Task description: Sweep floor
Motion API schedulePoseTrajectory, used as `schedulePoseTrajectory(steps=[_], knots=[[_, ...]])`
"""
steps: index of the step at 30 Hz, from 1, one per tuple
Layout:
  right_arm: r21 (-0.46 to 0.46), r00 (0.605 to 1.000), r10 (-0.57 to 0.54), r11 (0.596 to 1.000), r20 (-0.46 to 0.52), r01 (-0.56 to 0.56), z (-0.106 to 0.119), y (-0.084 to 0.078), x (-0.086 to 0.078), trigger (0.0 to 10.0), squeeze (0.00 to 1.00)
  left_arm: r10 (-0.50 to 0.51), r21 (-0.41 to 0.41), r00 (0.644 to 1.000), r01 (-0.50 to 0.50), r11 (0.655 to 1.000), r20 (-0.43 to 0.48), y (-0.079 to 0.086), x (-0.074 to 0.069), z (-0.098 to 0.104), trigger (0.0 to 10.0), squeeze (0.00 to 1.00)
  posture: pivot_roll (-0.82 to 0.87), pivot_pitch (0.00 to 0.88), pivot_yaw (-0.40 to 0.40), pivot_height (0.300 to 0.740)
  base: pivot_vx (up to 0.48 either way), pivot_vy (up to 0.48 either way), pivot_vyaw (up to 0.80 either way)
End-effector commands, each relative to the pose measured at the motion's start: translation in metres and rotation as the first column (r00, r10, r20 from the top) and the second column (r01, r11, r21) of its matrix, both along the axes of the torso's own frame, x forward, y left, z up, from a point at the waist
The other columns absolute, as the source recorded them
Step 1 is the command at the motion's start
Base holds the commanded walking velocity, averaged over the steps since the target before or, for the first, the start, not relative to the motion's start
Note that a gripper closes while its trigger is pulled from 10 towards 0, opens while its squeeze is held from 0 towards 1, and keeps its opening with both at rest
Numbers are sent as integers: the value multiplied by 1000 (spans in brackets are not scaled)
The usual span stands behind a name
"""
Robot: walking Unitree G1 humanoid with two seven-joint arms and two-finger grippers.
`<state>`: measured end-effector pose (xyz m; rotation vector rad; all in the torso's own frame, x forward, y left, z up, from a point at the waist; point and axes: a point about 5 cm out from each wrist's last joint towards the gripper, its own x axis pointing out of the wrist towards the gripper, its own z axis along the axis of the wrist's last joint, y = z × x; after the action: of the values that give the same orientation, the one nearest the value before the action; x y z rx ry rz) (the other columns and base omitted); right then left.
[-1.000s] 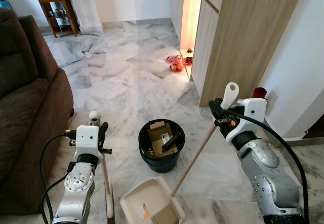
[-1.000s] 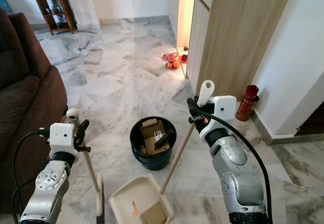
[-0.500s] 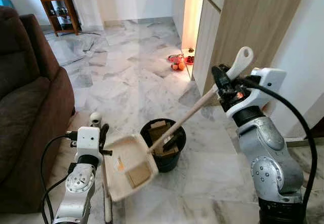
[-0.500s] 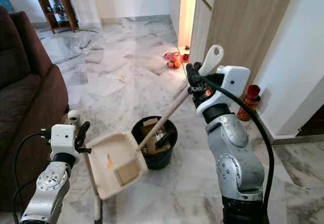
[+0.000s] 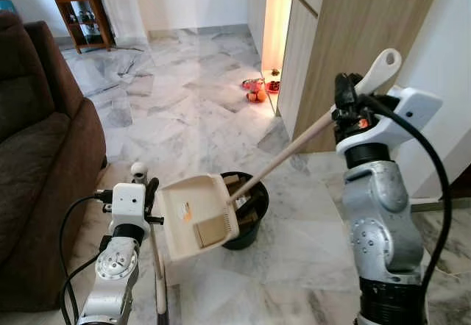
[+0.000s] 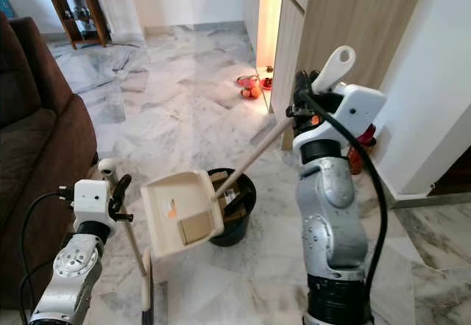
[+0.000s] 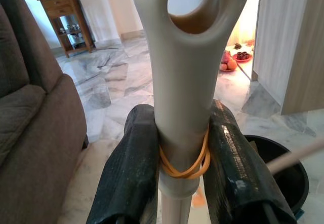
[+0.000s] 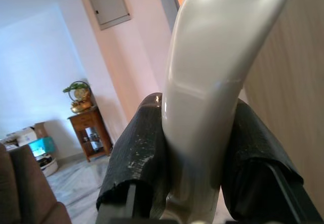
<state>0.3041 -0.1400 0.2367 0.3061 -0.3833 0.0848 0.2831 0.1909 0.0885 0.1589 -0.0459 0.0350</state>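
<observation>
My right gripper (image 5: 347, 103) is shut on the white handle of a long dustpan (image 5: 193, 209). The cream pan hangs tilted in the air against the near-left rim of a black bin (image 5: 254, 222), with a cardboard scrap and an orange bit in it. Cardboard pieces lie inside the bin. My left gripper (image 5: 146, 193) is shut on the cream broom handle (image 7: 185, 82), which stands upright at my lower left, its stick reaching the floor (image 5: 184, 112). In the right wrist view the dustpan handle (image 8: 212, 92) sits between both fingers.
A brown sofa (image 5: 37, 163) lines the left side. A wooden cabinet wall (image 5: 353, 38) rises at the right, with a lit niche and fruit (image 5: 256, 93) on the floor beside it. A small wooden table (image 5: 77, 5) stands far back left. A red bottle (image 6: 359, 156) is behind my right arm.
My right arm has raised the dustpan off the floor and swung it up beside the bin, tilting the pan toward the bin. The left arm and broom have stayed put.
</observation>
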Motion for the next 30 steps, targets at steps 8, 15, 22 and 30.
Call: schedulePoseTrajectory(steps=[8,15,22,30], knots=[[5,995,-11,1000,101,11,14,6,1,10000,0,-8,36,999,6,999,49,-1,2,8,10000,0,151,0,34,740,125,0,0],[-12,993,-9,1000,120,11,15,7,2,10000,0,-9,38,999,8,999,51,-2,2,8,10000,0,153,0,31,740,258,0,0],[-16,992,1,1000,124,1,15,9,3,10000,0,-4,38,999,3,999,51,-2,2,8,10000,0,152,0,28,740,271,0,0],[-16,993,28,1000,119,-26,14,14,4,10000,0,2,36,999,-4,999,52,-1,3,8,10000,0,160,0,23,740,277,0,0]])
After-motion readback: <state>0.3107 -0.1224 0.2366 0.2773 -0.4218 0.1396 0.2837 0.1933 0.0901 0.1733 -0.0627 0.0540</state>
